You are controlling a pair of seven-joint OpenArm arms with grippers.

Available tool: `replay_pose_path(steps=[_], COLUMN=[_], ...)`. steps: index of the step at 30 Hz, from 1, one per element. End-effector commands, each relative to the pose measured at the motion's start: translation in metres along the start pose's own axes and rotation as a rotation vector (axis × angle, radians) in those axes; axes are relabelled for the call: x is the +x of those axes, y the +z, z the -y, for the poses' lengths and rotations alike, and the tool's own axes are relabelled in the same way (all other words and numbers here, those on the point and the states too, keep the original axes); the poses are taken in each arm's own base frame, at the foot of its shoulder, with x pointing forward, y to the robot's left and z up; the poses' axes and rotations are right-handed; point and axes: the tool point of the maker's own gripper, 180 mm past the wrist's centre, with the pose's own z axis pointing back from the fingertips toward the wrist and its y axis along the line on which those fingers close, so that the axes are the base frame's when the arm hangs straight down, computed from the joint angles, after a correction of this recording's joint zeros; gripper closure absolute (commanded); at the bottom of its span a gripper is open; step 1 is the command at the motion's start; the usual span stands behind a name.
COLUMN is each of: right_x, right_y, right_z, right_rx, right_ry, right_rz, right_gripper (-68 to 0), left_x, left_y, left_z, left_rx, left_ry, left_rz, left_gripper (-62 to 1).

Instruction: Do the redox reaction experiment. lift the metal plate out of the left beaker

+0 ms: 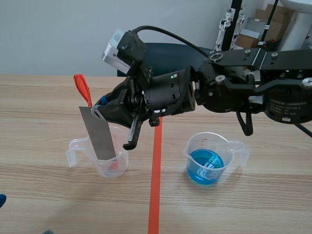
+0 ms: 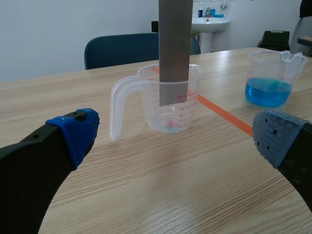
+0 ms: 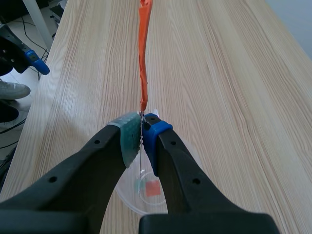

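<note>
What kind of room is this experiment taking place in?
Probably a lab or workroom: a long wooden table, a white washbasin by the wall, and stacked cardboard boxes.

Past the middle, the right hand (image 3: pixel 141 134) clamps the metal plate (image 1: pixel 100 134); the left hand (image 2: pixel 178 136) gapes wide.

The right arm comes in from 3 o'clock and reaches past the middle. Its gripper (image 1: pixel 98 110) is clamped on the top edge of the grey metal plate (image 1: pixel 100 135). The plate hangs tilted, its lower end in the mouth of the clear left beaker (image 1: pixel 117 165). An orange-red tag (image 1: pixel 83 89) sticks up from the plate's top toward 11 o'clock. At 3 o'clock of that beaker, across the tape line (image 1: pixel 154 195), a second beaker (image 1: pixel 229 146) holds blue liquid (image 1: pixel 205 166) on the worktop (image 1: pixel 253 207).
</note>
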Motion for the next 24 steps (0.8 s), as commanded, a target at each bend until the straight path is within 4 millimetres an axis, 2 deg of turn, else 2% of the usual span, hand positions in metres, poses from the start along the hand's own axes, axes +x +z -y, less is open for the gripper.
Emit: replay_pose_path(steps=[1,24], right_x=[0.015,0.071], right_y=[0.001,0.019], right_z=[0.007,0.034], right_rx=[-0.002,0.052], right_ry=[0.015,-0.040], right_rz=[0.021,0.033], right_gripper=[-3.3,-3.3], left_x=[0.005,0.005], left_y=[-0.002,-0.001], left_z=[-0.004,-0.005], left_rx=[0.000,0.000], left_ry=[-0.012,-0.012], left_rz=[0.019,0.019], left_gripper=[-62.3,-62.3])
